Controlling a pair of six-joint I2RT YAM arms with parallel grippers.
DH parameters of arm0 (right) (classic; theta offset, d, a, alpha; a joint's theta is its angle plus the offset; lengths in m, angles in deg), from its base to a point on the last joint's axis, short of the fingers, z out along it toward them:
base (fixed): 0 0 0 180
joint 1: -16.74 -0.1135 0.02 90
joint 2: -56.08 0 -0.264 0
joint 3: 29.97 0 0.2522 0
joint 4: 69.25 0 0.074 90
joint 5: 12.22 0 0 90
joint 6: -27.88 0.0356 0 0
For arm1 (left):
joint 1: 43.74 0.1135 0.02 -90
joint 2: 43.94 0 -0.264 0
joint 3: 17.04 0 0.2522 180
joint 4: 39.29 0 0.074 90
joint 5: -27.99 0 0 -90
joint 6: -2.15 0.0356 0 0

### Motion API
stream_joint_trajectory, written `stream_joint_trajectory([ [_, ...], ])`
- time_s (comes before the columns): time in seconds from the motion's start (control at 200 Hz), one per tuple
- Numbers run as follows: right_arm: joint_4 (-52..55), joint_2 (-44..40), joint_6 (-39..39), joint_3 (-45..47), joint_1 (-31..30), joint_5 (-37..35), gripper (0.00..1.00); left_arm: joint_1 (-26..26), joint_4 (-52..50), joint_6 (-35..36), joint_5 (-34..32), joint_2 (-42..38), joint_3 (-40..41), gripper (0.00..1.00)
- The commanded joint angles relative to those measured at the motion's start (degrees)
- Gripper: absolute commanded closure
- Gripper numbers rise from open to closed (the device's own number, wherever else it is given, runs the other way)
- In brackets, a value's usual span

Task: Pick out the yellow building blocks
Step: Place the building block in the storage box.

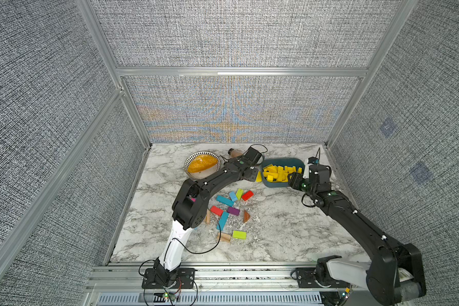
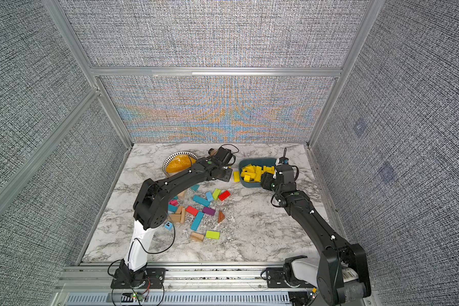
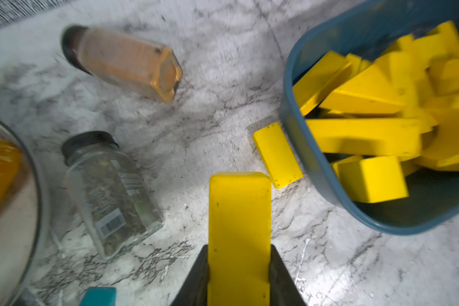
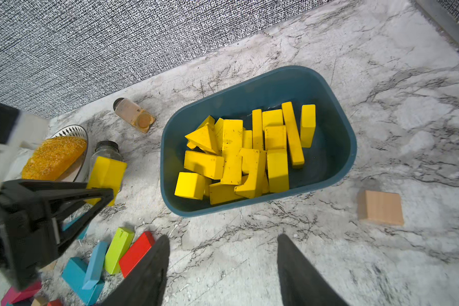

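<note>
Blue bin point(image 4: 337, 148) full of yellow building blocks point(image 4: 232, 151); left gripper point(image 3: 239, 270) clamped around yellow bar point(image 3: 239, 212); right gripper point(image 4: 223, 270) agape, empty

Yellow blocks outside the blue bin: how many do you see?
2. One yellow bar is clamped in the left gripper's jaws; a second yellow block lies on the table beside the blue bin's wall. More may be hidden.
</note>
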Motion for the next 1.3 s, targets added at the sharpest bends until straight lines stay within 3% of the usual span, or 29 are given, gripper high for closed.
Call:
stream_joint_trajectory([
  [0.0,0.74,-0.67,-0.23,0.03,0.10,-1.27,0.35,-0.81,9.38,1.10,7.04,-3.27,4.21,1.00],
  [0.135,1.40,-1.49,-0.06,0.03,0.12,-1.53,0.35,-2.64,14.48,0.53,12.34,-2.58,5.20,1.00],
  [0.465,4.30,-3.06,-1.07,-0.57,0.12,-2.38,0.35,-5.26,10.73,6.71,14.83,11.23,-12.75,1.00],
  [0.591,4.96,-4.24,-1.71,-0.69,0.15,-4.08,0.35,-5.21,8.43,4.92,17.27,17.64,-21.46,1.00],
  [0.796,4.86,-4.61,-1.72,-0.93,0.13,-4.72,0.35,-5.69,10.56,2.02,18.76,21.40,-23.77,0.97],
  [1.006,5.47,-4.61,-2.16,-1.62,0.09,-4.77,0.35,-5.83,10.49,1.43,17.15,21.44,-23.45,0.61],
  [1.171,5.67,-3.68,-2.30,-2.58,0.14,-4.04,0.35,-5.83,12.89,2.20,15.83,14.59,-19.46,0.38],
  [1.296,6.60,-1.38,-2.62,-5.36,-0.26,-2.41,0.35,-5.75,14.74,4.55,13.43,5.39,-12.97,0.31],
])
